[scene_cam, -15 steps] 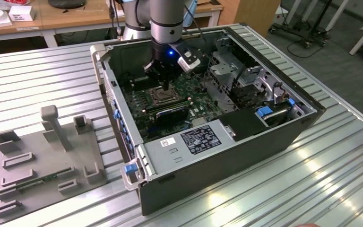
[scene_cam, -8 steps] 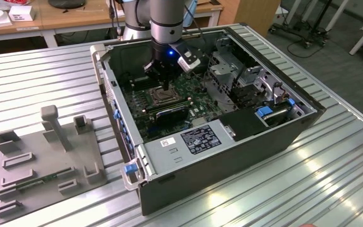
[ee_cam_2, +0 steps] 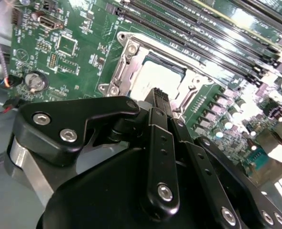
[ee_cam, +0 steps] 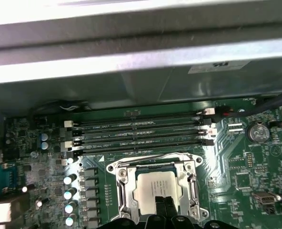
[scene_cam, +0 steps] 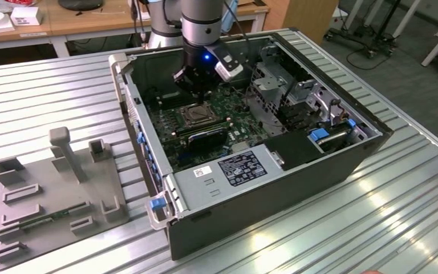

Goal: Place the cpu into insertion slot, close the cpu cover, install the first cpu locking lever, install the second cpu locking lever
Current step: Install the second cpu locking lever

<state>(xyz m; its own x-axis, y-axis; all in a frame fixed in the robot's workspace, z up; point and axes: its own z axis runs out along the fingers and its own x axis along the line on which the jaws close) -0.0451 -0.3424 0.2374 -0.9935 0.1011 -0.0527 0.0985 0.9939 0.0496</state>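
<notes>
cpu (ee_cam: 156,191) sits flat in the insertion slot (ee_cam: 122,191) on the green board inside the open case (scene_cam: 371,142); cpu cover (ee_cam: 191,177) frames it. Tool (ee_cam: 164,204) hovers right over the chip, fingers pinched together, holding nothing. Chip looks light, stiff, fragile (judgement: grip edges only, never the contact face).

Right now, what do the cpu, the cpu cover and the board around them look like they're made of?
The cpu looks like matte pale-grey metal with a dull sheen. The cpu cover looks like bright bare metal, probably steel, judging by its shiny reflective edges. The circuit board looks like green-coated laminate carrying small soldered parts.
</notes>
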